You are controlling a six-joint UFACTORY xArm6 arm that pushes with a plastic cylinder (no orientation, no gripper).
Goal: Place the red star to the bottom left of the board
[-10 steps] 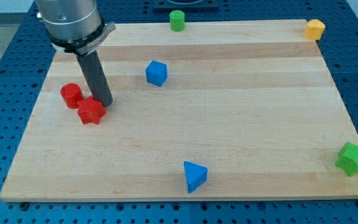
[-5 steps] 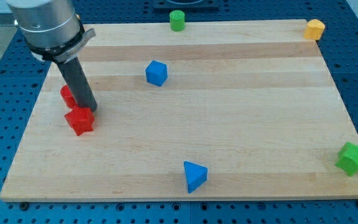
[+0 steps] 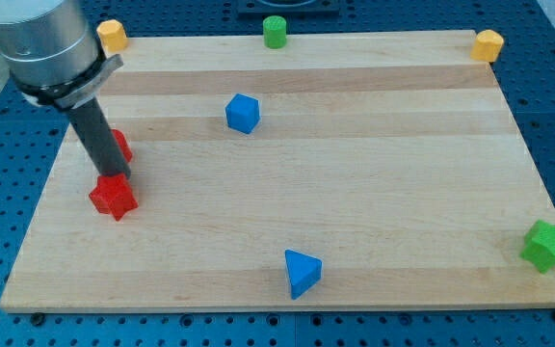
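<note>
The red star [image 3: 113, 198] lies on the wooden board [image 3: 355, 193] near its left edge, a little below mid height. My tip [image 3: 114, 176] touches the star's top side, on the side toward the view's top. A red cylinder [image 3: 120, 146] sits just above it, mostly hidden behind the rod.
A blue cube [image 3: 243, 113] sits at upper centre. A blue triangular block [image 3: 302, 272] lies near the bottom edge. A green star [image 3: 548, 245] is at the bottom right. A green cylinder [image 3: 275, 31] and two orange blocks [image 3: 112, 35] [image 3: 488, 44] line the top edge.
My tip has moved left and down the view, pushing the red star the same way, past the red cylinder. The arm's move has uncovered the orange block at top left.
</note>
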